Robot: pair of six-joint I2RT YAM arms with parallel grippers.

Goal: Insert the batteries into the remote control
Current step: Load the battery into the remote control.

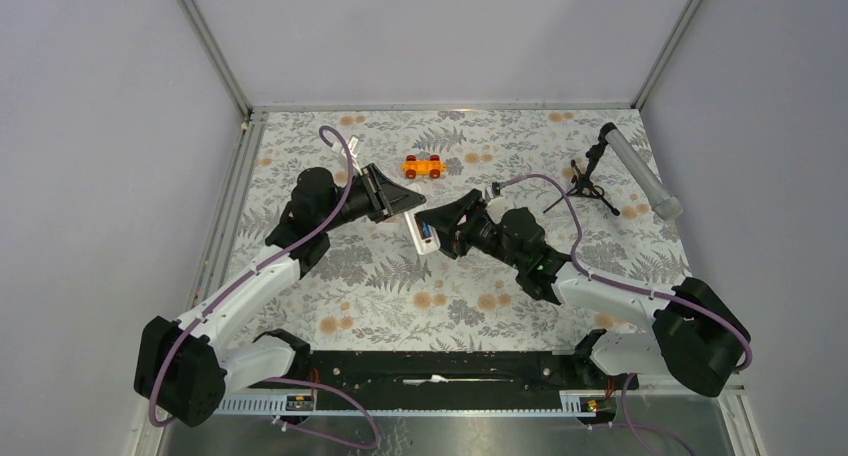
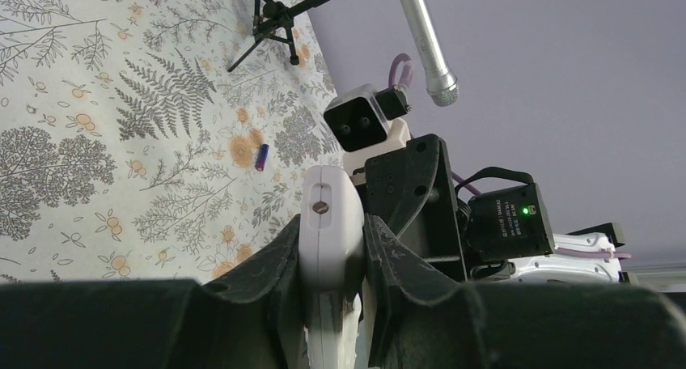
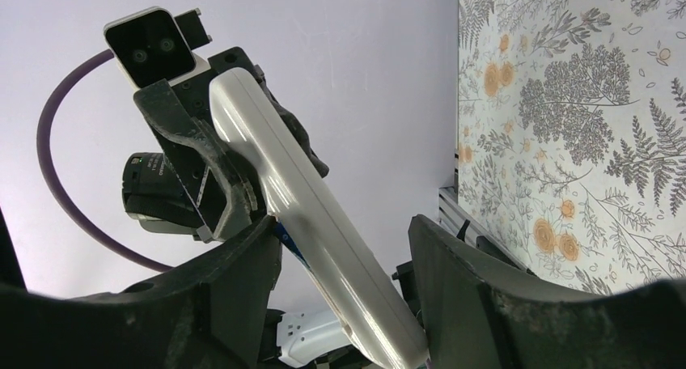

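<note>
The remote control (image 2: pixel 326 215) was held off the table (image 1: pixel 500 306), above its middle. It was clenched by its front and back faces in the left gripper (image 1: pixel 403 208), apparently so that its back could be offered to the other arm and the bay reached without the body sliding away. The right gripper (image 3: pixel 340 231) was set astride the free end of the remote, its fingers (image 3: pixel 235 280) spread to either side; whether they were bearing on anything could not be told. A blue cylinder (image 3: pixel 285 236), judged to be one battery, was seen between the remote and one right finger, probably being seated in the bay. A second battery (image 2: pixel 261 157) was left lying flat on the table beyond the remote, toward the tripod (image 2: pixel 271 13), presumably to be fetched afterwards. The left arm was stretched from the near left corner toward the middle, its fingers pointed right. The right arm was reached in from the near right, its wrist turned left, so that the two grippers were brought nose to nose.
</note>
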